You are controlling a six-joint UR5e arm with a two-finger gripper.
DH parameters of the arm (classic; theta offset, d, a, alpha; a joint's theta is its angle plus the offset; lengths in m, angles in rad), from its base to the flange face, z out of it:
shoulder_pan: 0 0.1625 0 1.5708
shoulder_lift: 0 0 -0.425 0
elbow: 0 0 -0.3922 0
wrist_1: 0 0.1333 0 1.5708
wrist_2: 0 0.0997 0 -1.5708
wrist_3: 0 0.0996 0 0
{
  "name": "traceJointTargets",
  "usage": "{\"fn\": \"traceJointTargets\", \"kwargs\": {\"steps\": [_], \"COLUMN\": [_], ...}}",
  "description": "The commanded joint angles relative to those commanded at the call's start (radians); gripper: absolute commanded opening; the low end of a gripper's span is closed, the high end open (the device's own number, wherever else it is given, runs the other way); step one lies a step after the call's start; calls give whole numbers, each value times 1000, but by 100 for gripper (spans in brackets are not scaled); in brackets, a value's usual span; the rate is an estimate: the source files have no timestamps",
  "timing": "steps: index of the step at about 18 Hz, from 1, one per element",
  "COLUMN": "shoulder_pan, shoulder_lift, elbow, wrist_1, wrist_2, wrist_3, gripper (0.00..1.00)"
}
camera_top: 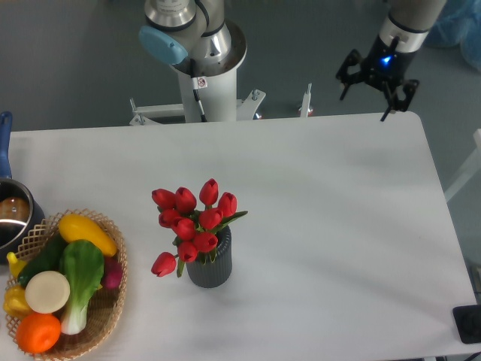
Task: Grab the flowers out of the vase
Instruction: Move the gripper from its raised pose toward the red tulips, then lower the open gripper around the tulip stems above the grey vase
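Gripper point(367, 96): fingers spread wide, holding nothing, above the tabletop's point(331, 226) far right edge.
Flowers point(192, 222): upright in the vase point(210, 267), centre-left, bare tabletop between them and the gripper.

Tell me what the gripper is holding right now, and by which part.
Nothing. The black two-finger gripper hangs open above the far right edge of the white table, well away from the red tulip flowers, which sit in the dark grey ribbed vase.

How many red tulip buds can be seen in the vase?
10. Four buds stand in the top row, five cluster in the middle above the vase mouth, and one droops at lower left of the flowers. Leaves may hide more.
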Motion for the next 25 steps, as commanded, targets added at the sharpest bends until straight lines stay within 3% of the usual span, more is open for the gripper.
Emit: {"fn": "traceJointTargets", "kwargs": {"steps": [5, 9, 12, 14, 18, 25], "shoulder_pan": [-8, -17, -50, -96, -181, -252], "shoulder_lift": [5, 12, 11, -6, -73, -149], "elbow": [-59, -62, -69, -69, -68, -56], "wrist_1": [72, 81, 81, 83, 126, 190], "wrist_2": [-157, -273, -455, -539, -585, -672], "wrist_3": [0, 0, -5, -9, -12, -12], "gripper": [100, 100, 100, 100, 100, 100]}}
